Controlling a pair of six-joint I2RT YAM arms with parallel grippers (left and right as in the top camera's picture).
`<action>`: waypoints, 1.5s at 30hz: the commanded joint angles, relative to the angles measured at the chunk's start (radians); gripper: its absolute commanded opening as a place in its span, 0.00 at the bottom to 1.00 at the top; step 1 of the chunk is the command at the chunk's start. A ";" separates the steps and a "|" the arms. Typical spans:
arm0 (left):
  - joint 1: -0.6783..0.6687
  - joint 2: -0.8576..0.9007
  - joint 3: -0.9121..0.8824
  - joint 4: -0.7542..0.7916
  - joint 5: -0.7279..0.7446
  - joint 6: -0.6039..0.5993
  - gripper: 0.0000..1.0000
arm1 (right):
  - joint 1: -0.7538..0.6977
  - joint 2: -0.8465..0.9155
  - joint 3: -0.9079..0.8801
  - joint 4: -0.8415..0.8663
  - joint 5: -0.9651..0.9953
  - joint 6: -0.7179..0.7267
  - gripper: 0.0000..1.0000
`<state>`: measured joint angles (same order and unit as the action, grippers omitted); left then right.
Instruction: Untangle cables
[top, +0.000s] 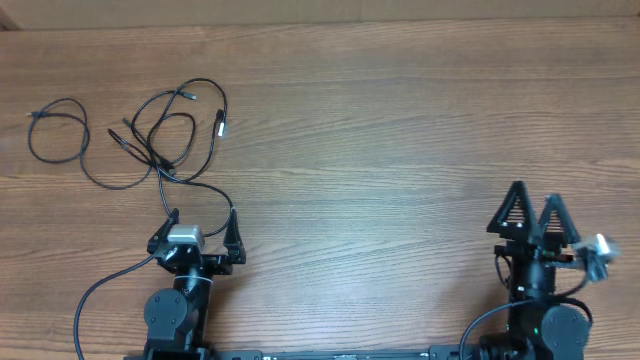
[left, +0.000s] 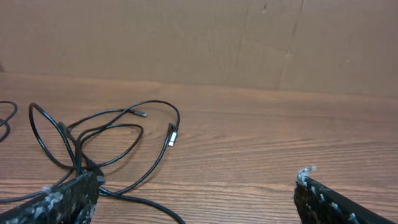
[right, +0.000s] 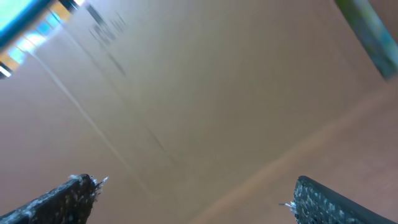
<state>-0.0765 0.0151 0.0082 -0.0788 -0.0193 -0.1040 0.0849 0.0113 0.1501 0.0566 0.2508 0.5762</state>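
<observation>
Open tabletop (top: 400, 150) between looped cables (top: 153, 152) and right claw (top: 535, 192).

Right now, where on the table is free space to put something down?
The table is bare from the cables across to the right hand, and also between both hands. It is crowded at the far left, where loops run down toward the open left hand.

— Where does the tangle of cables (top: 157, 160) lie?
— On the table (top: 400, 150), just ahead of the left tool (top: 203, 213), with one strand trailing close to it.
— And the looped cable (top: 84, 128)?
— Ahead too, further to that tool's left. The right tool (top: 535, 192) sits well apart, to the right.
</observation>
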 joint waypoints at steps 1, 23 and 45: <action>0.005 -0.010 -0.003 0.001 0.009 0.011 0.99 | -0.002 -0.009 -0.004 0.010 0.006 -0.002 1.00; 0.005 -0.010 -0.003 0.001 0.009 0.011 1.00 | -0.002 -0.009 -0.143 -0.115 -0.001 -0.002 1.00; 0.005 -0.010 -0.003 0.001 0.009 0.011 1.00 | 0.000 -0.009 -0.143 -0.116 0.002 -0.003 1.00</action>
<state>-0.0765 0.0151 0.0082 -0.0788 -0.0193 -0.1040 0.0849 0.0109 0.0181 -0.0616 0.2504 0.5762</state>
